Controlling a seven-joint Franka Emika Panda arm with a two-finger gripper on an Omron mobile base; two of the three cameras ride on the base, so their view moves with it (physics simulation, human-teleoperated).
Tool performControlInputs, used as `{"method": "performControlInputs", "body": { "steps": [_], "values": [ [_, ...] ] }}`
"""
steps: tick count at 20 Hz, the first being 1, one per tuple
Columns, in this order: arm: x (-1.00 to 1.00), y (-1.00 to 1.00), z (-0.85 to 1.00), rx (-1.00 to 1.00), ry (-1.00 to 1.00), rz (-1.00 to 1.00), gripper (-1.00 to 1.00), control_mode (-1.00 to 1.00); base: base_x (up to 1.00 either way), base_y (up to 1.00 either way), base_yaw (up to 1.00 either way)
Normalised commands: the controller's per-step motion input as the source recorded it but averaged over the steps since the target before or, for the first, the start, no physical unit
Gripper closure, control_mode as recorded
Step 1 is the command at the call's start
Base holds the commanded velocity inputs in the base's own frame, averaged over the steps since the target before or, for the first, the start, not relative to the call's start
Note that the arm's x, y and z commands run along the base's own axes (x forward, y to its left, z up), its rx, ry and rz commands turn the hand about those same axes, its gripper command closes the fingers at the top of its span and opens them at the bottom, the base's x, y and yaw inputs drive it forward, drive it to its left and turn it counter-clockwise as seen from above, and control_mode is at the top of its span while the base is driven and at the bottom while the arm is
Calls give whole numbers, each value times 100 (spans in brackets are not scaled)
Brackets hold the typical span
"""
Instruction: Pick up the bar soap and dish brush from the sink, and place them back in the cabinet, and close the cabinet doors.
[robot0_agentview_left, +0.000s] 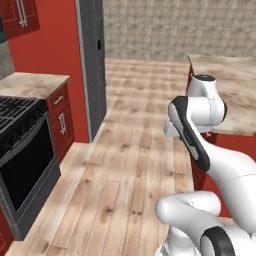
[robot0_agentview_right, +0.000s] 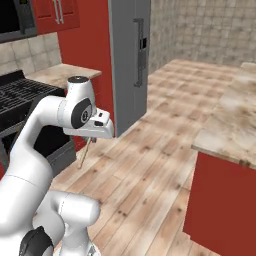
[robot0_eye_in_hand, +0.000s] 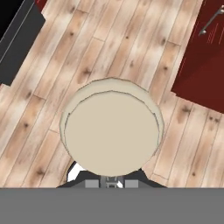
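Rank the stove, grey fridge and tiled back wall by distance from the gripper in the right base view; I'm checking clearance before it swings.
1. stove, left of the gripper holding the dish brush.
2. grey fridge, ahead past it.
3. tiled back wall, far end.

Round beige brush head (robot0_eye_in_hand: 111, 133) over plank floor (robot0_eye_in_hand: 105, 48)

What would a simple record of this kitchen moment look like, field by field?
Place: kitchen with a wooden floor
Claw: shut, pointing down at the floor
Held: apparently the dish brush, pale and round seen end-on; a thin pale part hangs below the claw in the right base view
Robot's left: black oven, grey fridge
Robot's right: red island with a stone top
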Motion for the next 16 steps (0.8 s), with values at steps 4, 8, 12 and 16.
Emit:
{"method": "performControlInputs", "body": {
  "steps": [4, 8, 12, 16],
  "values": [
    [0, 0, 0, 0, 0, 0, 100, 100, 24, -29, -38],
    [0, 0, 0, 0, 0, 0, 100, 100, 25, -28, -38],
    [0, 0, 0, 0, 0, 0, 100, 100, 25, -28, -38],
    [0, 0, 0, 0, 0, 0, 100, 100, 22, -27, -38]
  ]
}}
